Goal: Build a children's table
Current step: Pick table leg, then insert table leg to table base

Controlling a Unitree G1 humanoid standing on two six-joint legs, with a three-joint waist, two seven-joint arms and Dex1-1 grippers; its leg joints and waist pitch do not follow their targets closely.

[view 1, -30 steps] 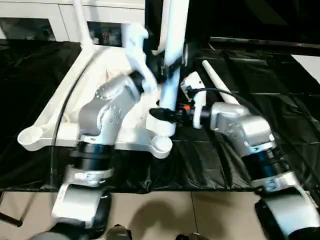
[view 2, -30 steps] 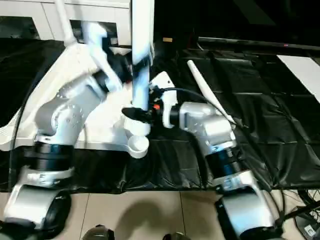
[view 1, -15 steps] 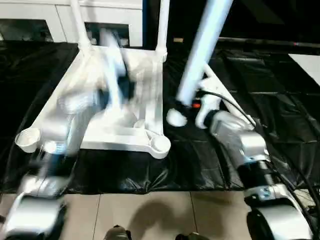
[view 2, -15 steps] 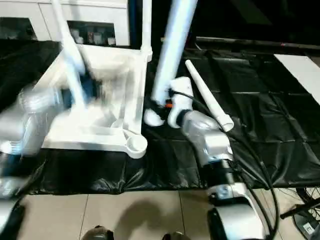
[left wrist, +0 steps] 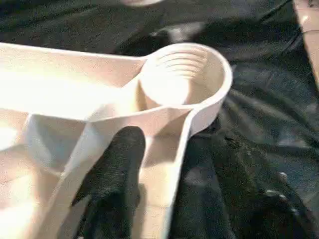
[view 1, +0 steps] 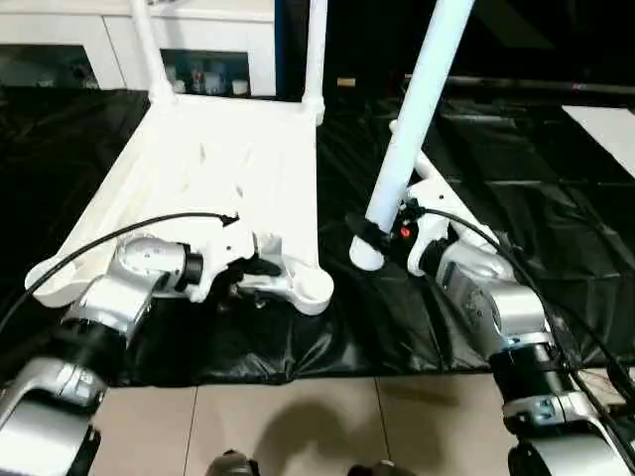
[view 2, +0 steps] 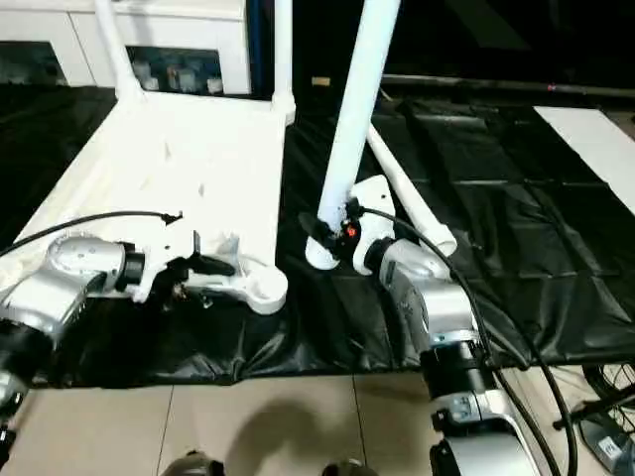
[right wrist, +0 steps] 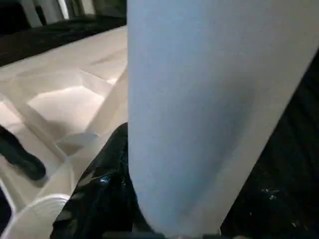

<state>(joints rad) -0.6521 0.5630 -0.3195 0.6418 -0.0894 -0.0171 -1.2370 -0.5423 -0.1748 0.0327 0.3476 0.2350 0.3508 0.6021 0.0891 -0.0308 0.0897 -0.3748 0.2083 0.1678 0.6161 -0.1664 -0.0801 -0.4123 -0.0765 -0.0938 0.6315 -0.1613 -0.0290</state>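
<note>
The children's table top (view 1: pixel 218 169) lies upside down on a black sheet, with two white legs (view 1: pixel 316 50) standing in its far corner sockets. My right gripper (view 1: pixel 369 233) is shut around the lower end of a third leg (view 1: pixel 412 109). That leg leans up and to the right, and its foot is just above the sheet, right of the table top. A fourth leg (view 2: pixel 407 198) lies on the sheet behind it. My left gripper (view 1: pixel 253 270) rests at the table's near rim, just left of the open near-right socket (left wrist: pixel 182 74).
A white cabinet with glass doors (view 1: pixel 198 50) stands behind the table. The black sheet (view 1: pixel 556 218) spreads out to the right, and tiled floor (view 1: pixel 298 426) lies in front. Black cables run along both forearms. The near-left socket (view 1: pixel 50 273) stands open.
My left arm has dropped from beside the upright leg to the table's near rim. My right gripper has carried the leg off the near-right socket to the right and tilted it.
</note>
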